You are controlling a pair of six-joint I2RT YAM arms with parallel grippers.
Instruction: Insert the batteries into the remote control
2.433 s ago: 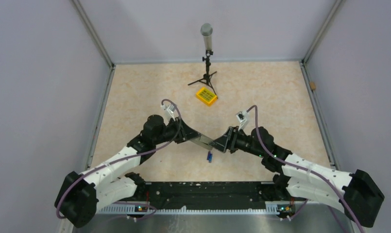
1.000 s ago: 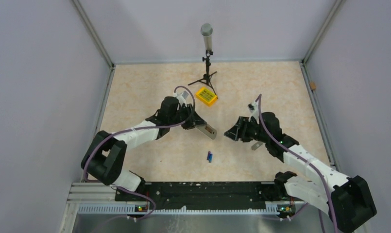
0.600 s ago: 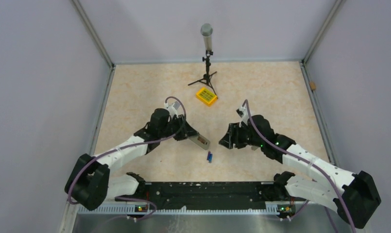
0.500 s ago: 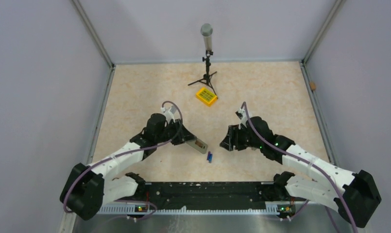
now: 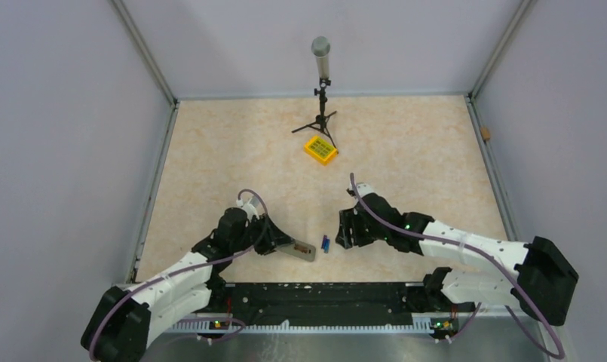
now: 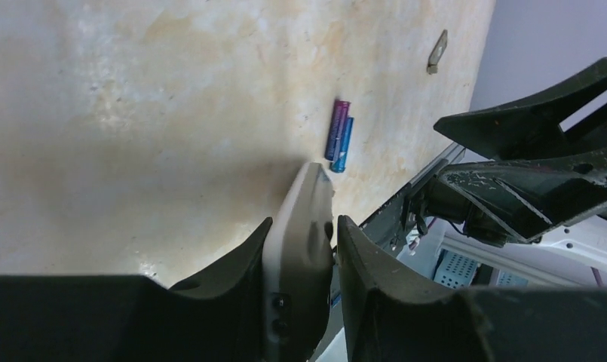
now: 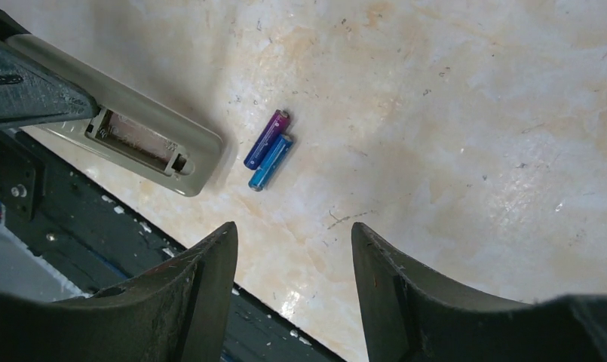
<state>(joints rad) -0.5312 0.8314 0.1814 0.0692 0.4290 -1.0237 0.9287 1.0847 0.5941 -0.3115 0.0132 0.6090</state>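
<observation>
Two batteries [image 7: 268,149], one purple and one blue, lie side by side and touching on the counter [image 5: 232,151], close to its near edge. They are parallel, the blue one set slightly nearer the edge. Nothing grips them.

The remote control [image 7: 157,113] is just beside them, apart from them by a narrow strip of bare counter. Its back faces up and its battery compartment [image 7: 134,139] is uncovered, with no cell inside. The end with the compartment points toward the batteries and is low over the counter; I cannot tell whether it touches.

The left tool [image 6: 306,226] is clenched on the remote control's other end, one finger on its back and the other on its front.

The right tool [image 7: 292,230] is released, its fingers spread with nothing between them. It hangs over the counter just to the right of the batteries, which are in plain sight beyond its fingertips. Seen from overhead, the batteries sit between the two tools.

Farther back on the counter, well apart from all this, stand a yellow box [image 5: 320,149] with green keys and, behind it, a microphone stand [image 5: 320,49] on a tripod.
</observation>
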